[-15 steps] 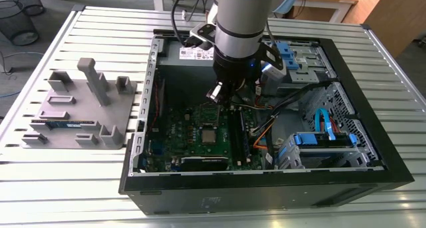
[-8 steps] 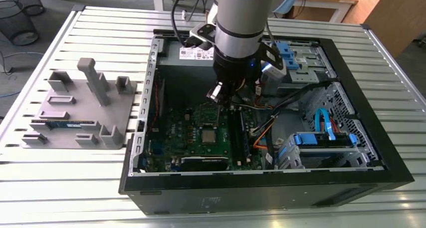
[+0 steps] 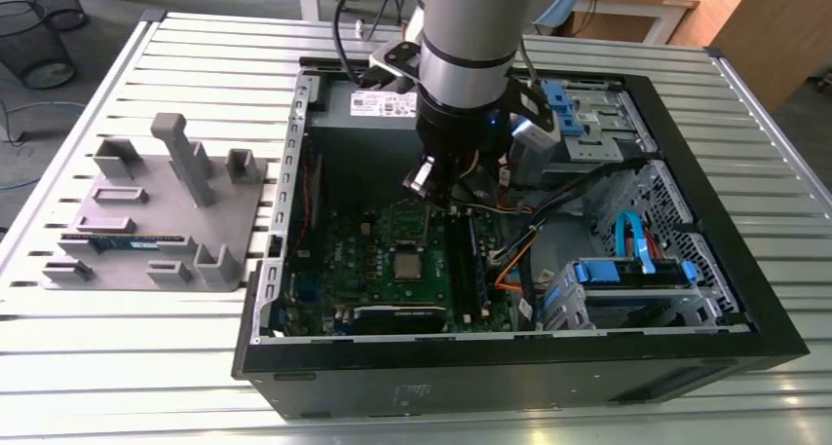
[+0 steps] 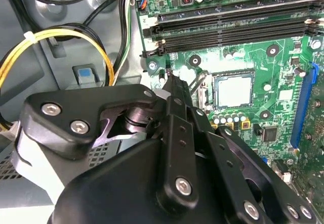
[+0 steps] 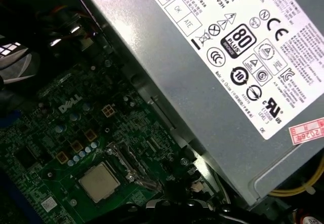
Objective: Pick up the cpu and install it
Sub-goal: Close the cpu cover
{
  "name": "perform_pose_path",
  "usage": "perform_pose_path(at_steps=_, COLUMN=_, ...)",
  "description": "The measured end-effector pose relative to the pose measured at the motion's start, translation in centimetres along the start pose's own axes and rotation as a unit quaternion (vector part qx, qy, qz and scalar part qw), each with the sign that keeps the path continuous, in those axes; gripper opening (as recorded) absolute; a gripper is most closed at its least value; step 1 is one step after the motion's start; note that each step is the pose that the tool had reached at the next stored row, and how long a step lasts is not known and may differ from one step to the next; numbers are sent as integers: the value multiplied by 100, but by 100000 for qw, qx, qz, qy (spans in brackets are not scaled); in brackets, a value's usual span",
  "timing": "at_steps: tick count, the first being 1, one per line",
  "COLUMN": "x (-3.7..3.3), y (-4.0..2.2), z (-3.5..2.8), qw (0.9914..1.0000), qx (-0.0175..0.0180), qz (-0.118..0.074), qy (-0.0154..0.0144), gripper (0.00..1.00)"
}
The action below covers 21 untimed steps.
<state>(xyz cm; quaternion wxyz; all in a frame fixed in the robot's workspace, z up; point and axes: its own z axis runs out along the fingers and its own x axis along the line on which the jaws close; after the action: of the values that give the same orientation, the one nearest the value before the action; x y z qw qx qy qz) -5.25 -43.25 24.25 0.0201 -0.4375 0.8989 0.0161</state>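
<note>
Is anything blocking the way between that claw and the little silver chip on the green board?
Nothing visible does. The cpu lies bare-topped on the motherboard, and the gripper hangs above the board beside it. The metal socket frame sits at its edge, not over it.

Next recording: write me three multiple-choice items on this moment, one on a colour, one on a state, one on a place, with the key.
1. What colour is the holder? A. grey B. red C. yellow
2. How is the computer case? A. shut B. open, motherboard exposed C. upside down
3. Where is the cpu? A. on the holder B. seated on the motherboard C. on the case's rim
Key: A, it is plain grey in the exterior view; B, the green board lies bare under the gripper; B, the silvery square sits on the board in both wrist views.
</note>
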Motion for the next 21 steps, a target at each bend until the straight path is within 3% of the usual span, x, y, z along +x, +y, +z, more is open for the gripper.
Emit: perform_pose_path(at_steps=21, x=21, y=26, z=-29, qw=99993, qx=194, qz=-1126, qy=169, gripper=11)
